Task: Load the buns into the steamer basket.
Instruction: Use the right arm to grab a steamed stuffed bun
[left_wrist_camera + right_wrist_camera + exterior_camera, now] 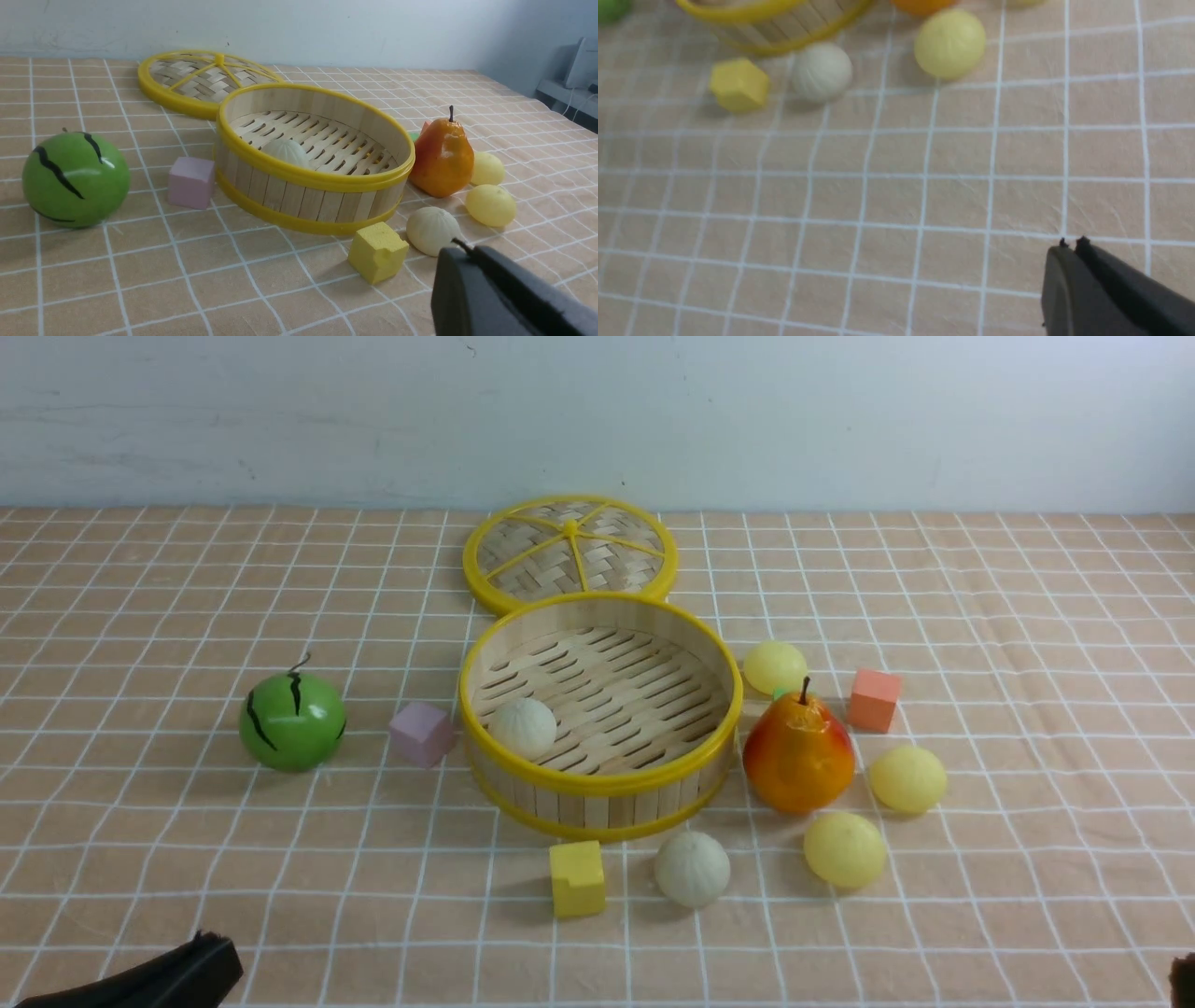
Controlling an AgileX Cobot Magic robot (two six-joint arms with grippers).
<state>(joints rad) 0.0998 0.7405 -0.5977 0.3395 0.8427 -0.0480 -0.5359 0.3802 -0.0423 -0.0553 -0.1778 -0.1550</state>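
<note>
In the front view the steamer basket (597, 782) stands upright with its mouth upward. One off-white bun (523, 728) lies on its floor by the left wall. The other off-white bun (692, 869) lies on the cloth just in front of the basket, and three yellow buns (845, 849) lie around the pear (798, 756).

In the left wrist view the left gripper (460, 245) has its fingers pressed together and holds nothing.

In the right wrist view the right gripper (1073, 242) is likewise closed and empty.

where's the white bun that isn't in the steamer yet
In the front view the off-white bun lies just in front of the steamer basket, between the yellow cube on its left and a pale yellow bun on its right.
</note>
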